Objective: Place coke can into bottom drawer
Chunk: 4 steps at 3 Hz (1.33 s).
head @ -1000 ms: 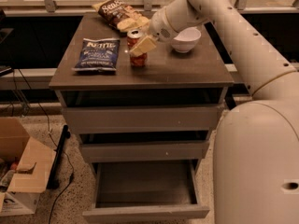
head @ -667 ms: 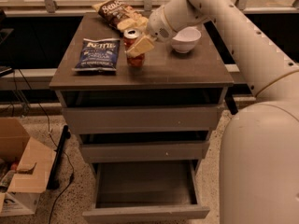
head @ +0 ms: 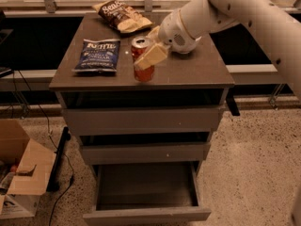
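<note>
The gripper (head: 146, 59) clasps the can (head: 144, 74) near the front edge of the cabinet top (head: 197, 69). The can may rest on the surface or hang just above it; the view does not settle this. A blue chip bag (head: 97, 55) lies beside it and a brown bag (head: 121, 16) behind. The bottom drawer (head: 146, 214) stands pulled out.

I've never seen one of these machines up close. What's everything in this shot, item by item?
coke can: one, red, front middle of the cabinet top
blue chip bag: one, blue, left of the can
brown chip bag: one, brown and tan, back of the top
cabinet: one, grey-brown, centre
upper drawers: two, grey-brown, under the top
bottom drawer: one, grey-brown, lowest, pulled open
cardboard box: one, tan, floor at left
black cable: one, floor beside the cabinet
arm: one, white, reaching in from the right
pincer: one, cream, closed around the can
</note>
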### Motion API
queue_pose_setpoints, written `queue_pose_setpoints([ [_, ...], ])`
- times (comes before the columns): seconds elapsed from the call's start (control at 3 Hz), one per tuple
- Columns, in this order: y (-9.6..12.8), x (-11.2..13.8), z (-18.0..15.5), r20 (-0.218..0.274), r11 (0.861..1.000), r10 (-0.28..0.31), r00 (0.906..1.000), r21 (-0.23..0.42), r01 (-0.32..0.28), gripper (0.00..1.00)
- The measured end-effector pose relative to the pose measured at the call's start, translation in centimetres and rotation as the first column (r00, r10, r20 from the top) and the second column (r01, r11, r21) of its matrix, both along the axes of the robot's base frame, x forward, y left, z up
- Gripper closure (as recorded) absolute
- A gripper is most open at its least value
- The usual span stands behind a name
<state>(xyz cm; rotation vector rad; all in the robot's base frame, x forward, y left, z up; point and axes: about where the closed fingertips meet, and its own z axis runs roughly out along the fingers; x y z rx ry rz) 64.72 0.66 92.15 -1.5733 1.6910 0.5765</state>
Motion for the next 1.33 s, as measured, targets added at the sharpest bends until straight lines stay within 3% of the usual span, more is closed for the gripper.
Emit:
queue_pose_setpoints([
  [0.33,-3.0,-6.0,-0.9,-0.086,0.998,-0.058,0.9946,-0.028,0.056,1.0],
  [0.67,-3.7,-9.2,-2.8,-0.153,0.994,-0.105,0.9826,-0.038,0.1,1.0],
  [1.0,-1.5,-10.9,-8.9,-0.24,0.983,-0.182,0.9537,-0.022,0.182,1.0],
  [1.33,0.5,-12.4,-16.7,-0.329,0.97,-0.234,0.9149,-0.016,0.242,1.0],
])
